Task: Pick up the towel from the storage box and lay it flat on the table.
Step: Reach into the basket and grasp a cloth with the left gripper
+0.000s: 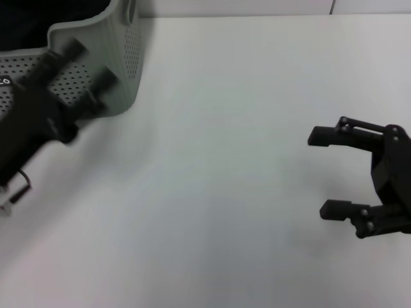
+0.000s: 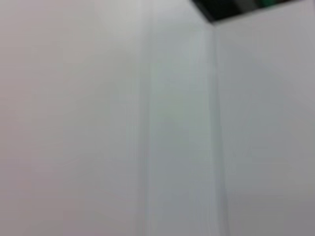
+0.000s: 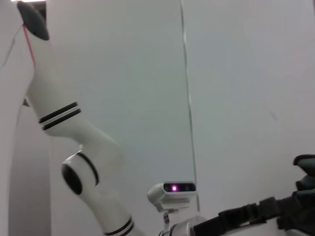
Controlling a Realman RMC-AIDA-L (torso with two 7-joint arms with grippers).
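Reach step: your left gripper (image 1: pixel 96 90) at the storage box (image 1: pixel 125 58), fingers unreadable; right gripper (image 1: pixel 327 172) spread, idle over the worktop (image 1: pixel 212 192). Next, dip in for the towel.

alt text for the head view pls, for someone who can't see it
A grey-green perforated storage box sits at the far left of a white table, with the robot's blurred left gripper reaching against its front wall. At the right edge, the right gripper hovers over bare tabletop, jaws open. No towel is visible.

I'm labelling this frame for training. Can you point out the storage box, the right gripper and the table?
storage box (image 1: pixel 125 61): head view, on its perforated side wall.
right gripper (image 1: pixel 327 172): head view, midway between its open fingertips.
table (image 1: pixel 212 141): head view, on bare white tabletop.
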